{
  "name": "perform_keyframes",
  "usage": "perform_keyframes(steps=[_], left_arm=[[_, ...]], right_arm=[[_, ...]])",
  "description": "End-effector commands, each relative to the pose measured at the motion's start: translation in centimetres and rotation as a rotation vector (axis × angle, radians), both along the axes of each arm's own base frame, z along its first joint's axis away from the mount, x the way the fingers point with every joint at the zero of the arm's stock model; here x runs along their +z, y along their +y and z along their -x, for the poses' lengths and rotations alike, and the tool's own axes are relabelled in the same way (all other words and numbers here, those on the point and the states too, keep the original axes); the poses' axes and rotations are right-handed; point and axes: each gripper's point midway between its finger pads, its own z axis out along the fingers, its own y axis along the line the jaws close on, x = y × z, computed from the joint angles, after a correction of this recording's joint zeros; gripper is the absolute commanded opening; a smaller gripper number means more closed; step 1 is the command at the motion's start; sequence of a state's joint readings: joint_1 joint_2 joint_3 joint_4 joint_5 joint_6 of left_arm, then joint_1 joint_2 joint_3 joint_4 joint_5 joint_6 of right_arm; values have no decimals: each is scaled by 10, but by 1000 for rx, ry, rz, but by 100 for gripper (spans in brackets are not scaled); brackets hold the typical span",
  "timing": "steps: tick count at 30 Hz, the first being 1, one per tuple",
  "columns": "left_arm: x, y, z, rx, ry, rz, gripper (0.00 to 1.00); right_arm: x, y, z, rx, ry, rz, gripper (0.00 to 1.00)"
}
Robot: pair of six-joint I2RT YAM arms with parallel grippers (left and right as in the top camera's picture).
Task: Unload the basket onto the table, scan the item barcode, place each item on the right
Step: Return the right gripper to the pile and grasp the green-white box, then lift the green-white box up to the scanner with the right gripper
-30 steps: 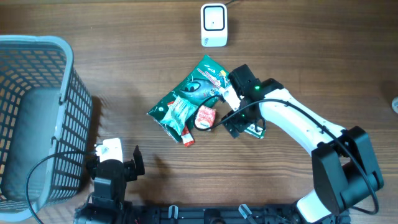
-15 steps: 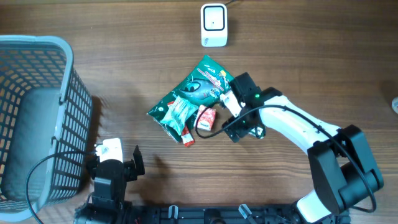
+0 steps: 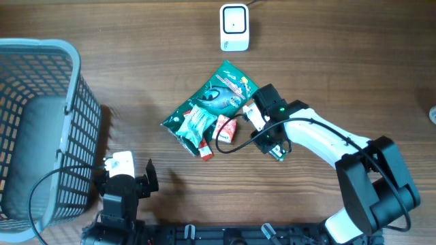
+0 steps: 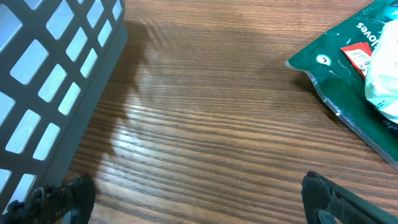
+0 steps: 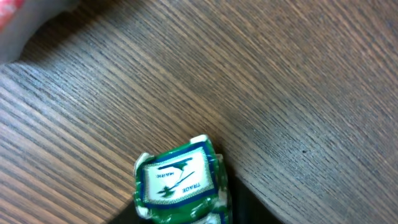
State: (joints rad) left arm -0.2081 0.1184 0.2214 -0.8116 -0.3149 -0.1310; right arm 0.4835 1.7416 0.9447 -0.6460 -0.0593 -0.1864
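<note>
Bench [image 3: 340, 61]: brown wood-grain surface that carries everything in the scene.
Barcode scanner [image 3: 234, 27]: a white upright unit with a dark window, standing at the far edge of the bench, well apart from both arms.
Green snack bag [image 3: 212, 102]: lies flat and slantwise near the middle of the bench, below the scanner. One corner of it shows at the upper right of the left wrist view.
Red sachet [image 3: 225, 128]: small, red and white, lying against the lower right edge of the green snack bag.
Small green packet [image 5: 179, 182]: a green-and-white item with a label reading "TRADE MARK". It sits on the bench just right of the red sachet, under the tip of the right arm. In the right wrist view it is at the bottom edge, right at the claw.
Right claw [image 3: 272, 141]: lowered over the small green packet, with the jaws on either side of it. The views do not show whether they are pinching it.
Left claw [image 3: 125, 178]: released, jaws spread wide. It is parked at the near edge of the bench, holds nothing, and is well apart from the packets.
Grey basket [image 3: 75, 122]: a plastic lattice bin at the left edge, just beside the left claw.
</note>
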Motion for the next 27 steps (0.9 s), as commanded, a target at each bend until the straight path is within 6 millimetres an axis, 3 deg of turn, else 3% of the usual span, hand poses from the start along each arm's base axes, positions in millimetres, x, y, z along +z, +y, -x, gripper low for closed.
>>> perform_keyframes(steps=[1, 4, 8, 13, 17, 20, 27], left_arm=[[-4, 0, 1, -12, 10, -10, 100], [-4, 0, 1, -13, 10, -10, 100], [-4, 0, 1, -13, 10, -10, 100], [-4, 0, 1, -13, 10, -10, 100], [-4, 0, 1, -13, 10, -10, 100], [-4, 0, 1, -13, 10, -10, 100], [-4, 0, 1, -13, 10, -10, 100]], right_arm=[[2, 1, 1, -44, 4, -15, 23], [6, 3, 0, -151, 24, -27, 17], [29, 32, 0, -140, 87, -169, 17], [79, 82, 11, -85, 235, -437, 22], [133, 128, 26, 6, 377, -777, 24], [159, 142, 33, 1, 479, -923, 24], [160, 143, 33, -108, 553, -913, 22]])
